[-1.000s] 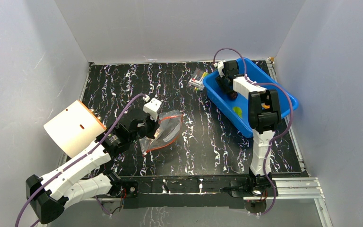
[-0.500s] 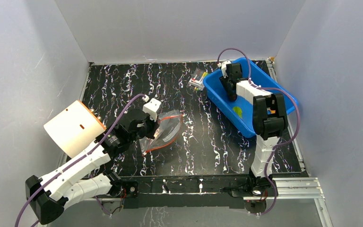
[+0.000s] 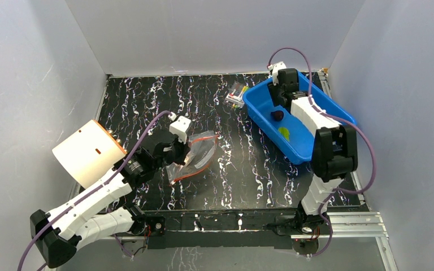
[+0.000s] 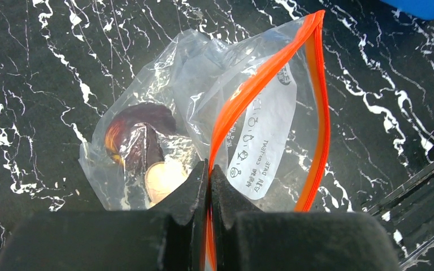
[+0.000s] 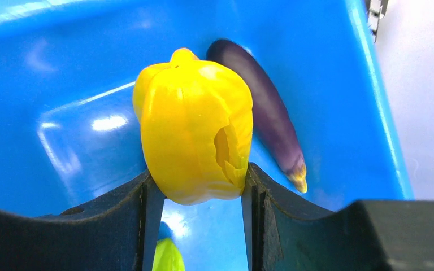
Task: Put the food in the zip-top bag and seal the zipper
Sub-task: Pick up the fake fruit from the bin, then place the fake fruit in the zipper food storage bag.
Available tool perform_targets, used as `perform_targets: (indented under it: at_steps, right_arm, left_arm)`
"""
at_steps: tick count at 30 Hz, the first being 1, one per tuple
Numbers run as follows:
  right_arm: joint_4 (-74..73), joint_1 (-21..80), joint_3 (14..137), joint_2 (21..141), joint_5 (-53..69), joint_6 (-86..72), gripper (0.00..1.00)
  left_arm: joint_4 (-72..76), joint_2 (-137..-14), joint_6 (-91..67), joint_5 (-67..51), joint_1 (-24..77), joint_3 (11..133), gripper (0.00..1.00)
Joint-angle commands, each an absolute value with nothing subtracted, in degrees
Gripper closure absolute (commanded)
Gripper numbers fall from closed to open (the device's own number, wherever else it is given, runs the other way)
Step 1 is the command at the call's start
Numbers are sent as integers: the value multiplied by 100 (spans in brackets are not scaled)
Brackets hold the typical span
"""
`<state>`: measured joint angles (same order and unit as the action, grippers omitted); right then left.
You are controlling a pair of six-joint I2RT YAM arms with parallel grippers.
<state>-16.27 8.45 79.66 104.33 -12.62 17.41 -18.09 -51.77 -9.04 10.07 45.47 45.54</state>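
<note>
**A:** What does the left gripper (image 4: 209,172) have?

**B:** Its jaws are clenched flat on the orange zipper (image 4: 263,79) of a clear bag (image 4: 203,73). The strip runs away from the fingertips, bends at the far corner and comes back on the gripper's right, so the mouth gapes open.

**A:** What is inside the bag?

**B:** Just past the fingertips, a little to their left, lies a beige piece (image 4: 164,178). It touches a dark purple piece (image 4: 141,138) beyond it. A white label (image 4: 265,135) with small print sits to the right of the fingertips. The bag rests on a black table (image 4: 34,56) veined with white.

**A:** And the right gripper (image 5: 198,178)?

**B:** It grasps a yellow pepper (image 5: 195,124), with one finger pressed against each side. Close under the fingers, the tip of a green piece (image 5: 166,257) peeks out. Behind the pepper and to its right, an eggplant (image 5: 271,113) lies on the floor of a blue bin (image 5: 62,84), near the bin's right wall.

**A:** How do things look from above?

**B:** The right gripper is over the far end of the bin. A clear packet (image 3: 236,96) of coloured sticks lies on the table to that gripper's left, just outside the bin. The left gripper and the bag are well apart from the bin. A cream cylinder (image 3: 87,151) sits to the left of the left arm.
</note>
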Motion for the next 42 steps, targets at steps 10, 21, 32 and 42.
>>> perform_targets:
  at_steps: [10, 21, 32, 42]
  right_arm:
    - [-1576, 1200, 7107, 7866, 412, 374, 62]
    - [-1165, 2583, 6456, 6811, 1392, -358, 63]
    - [-133, 3578, 5593, 6266, 1440, -2375, 65]
    - [290, 4115, 5182, 6355, 1035, -4004, 64]
  left_arm:
    - [-1746, -5665, -1278, 1118, 4488, 5379, 100]
    - [-1514, -6183, -1541, 746, 4387, 5747, 100]
    - [-1477, -6556, -2257, 754, 4317, 5944, 100]
    - [-1156, -6439, -2648, 671, 4307, 5800, 100]
